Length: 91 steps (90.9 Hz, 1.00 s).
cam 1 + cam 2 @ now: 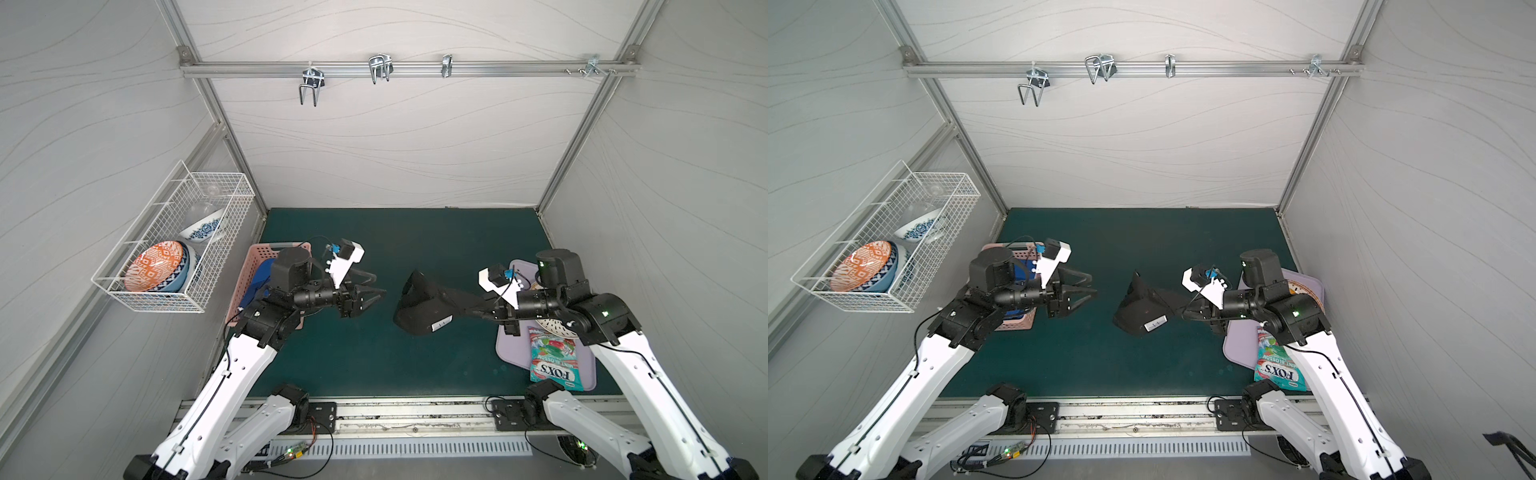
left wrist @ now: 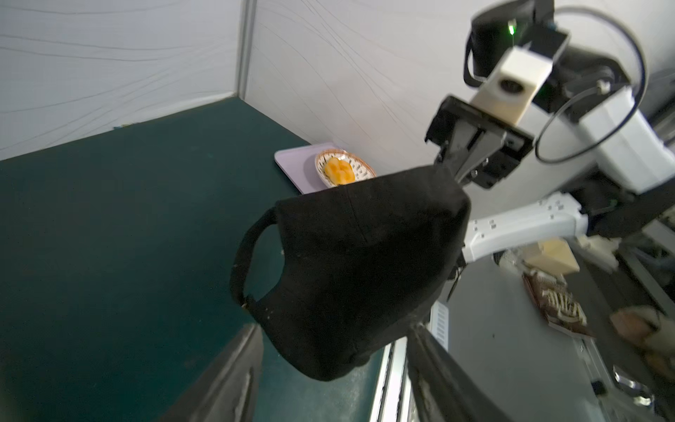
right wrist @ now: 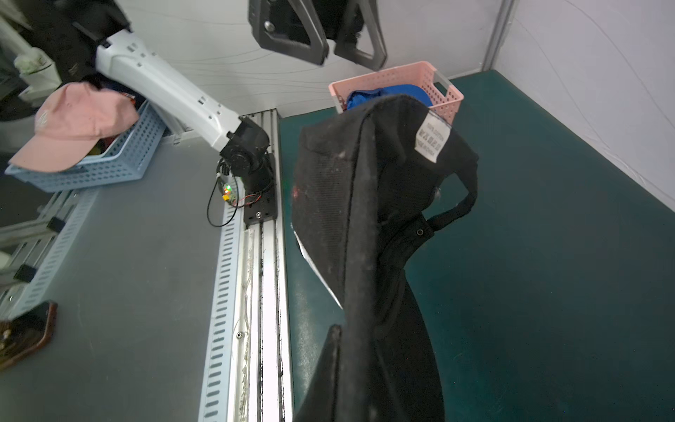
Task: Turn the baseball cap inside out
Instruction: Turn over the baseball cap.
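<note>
The black baseball cap (image 1: 419, 307) (image 1: 1142, 309) hangs above the green mat (image 1: 374, 357), right of centre. My right gripper (image 1: 478, 312) (image 3: 350, 339) is shut on its brim, with the crown pointing left. A white label (image 3: 431, 140) and mesh lining show in the right wrist view. The left wrist view shows the cap's smooth black side (image 2: 365, 255) and its back strap (image 2: 244, 255). My left gripper (image 1: 377, 286) (image 1: 1093, 286) (image 2: 334, 329) stands open, a short gap left of the cap, holding nothing.
A pink basket (image 1: 253, 266) with blue cloth sits under my left arm. A lavender tray (image 1: 509, 353) at the right carries a candy bag (image 1: 552, 361) and a dish (image 2: 343, 170). A wire basket (image 1: 166, 249) of bowls hangs on the left wall.
</note>
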Available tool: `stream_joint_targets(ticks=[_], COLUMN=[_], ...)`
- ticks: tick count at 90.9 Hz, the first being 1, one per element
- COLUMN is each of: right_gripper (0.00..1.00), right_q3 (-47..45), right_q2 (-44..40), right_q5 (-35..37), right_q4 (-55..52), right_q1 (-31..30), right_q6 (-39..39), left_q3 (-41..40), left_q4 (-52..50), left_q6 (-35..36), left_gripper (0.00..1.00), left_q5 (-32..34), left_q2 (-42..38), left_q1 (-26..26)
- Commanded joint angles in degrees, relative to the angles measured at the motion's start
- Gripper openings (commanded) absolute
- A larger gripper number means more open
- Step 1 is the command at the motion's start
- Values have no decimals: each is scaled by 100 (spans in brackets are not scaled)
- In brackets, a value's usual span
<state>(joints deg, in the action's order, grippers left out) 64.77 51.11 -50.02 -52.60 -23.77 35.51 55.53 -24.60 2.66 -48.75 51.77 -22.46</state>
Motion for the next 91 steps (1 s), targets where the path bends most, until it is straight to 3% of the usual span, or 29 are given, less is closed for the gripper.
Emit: stream_joint_targets(ticks=[1, 7, 18, 29, 41, 59, 75, 79, 91], right_gripper=[0, 0, 0, 0, 0, 0, 0, 0, 0], right_q3=[123, 65, 22, 35, 187, 312, 605, 666, 756], right_q2=[57, 76, 199, 205, 345, 478, 793, 859, 913], right_q5=[-940, -1214, -1866, -2007, -1882, -1764, -1570, -1433, -767], right_q4=[-399, -395, -384, -452, -999, -1239, -1596, -1684, -1875], right_q1=[-51, -142, -160, -229, -457, -570, -808, -822, -842], right_q6=[660, 609, 300, 238, 504, 648, 939, 1015, 1229], left_q3=[276, 330, 452, 808, 994, 1081, 1000, 1004, 969], left_q4=[-95, -36, 62, -351, -221, -234, -137, -179, -433], left_q6=[1007, 1215, 1469, 1685, 1091, 297, -346, -416, -247], left_gripper=[61, 66, 93, 97, 95, 80, 73, 65, 24], left_q5=[138, 165, -145, -804, -1839, -2884, -3532, -3653, -3695], left_q2=[227, 310, 476, 731, 1002, 1147, 1265, 1301, 1167], left_q1=[-390, -556, -584, -595, -709, -891, -1120, -1168, -1089])
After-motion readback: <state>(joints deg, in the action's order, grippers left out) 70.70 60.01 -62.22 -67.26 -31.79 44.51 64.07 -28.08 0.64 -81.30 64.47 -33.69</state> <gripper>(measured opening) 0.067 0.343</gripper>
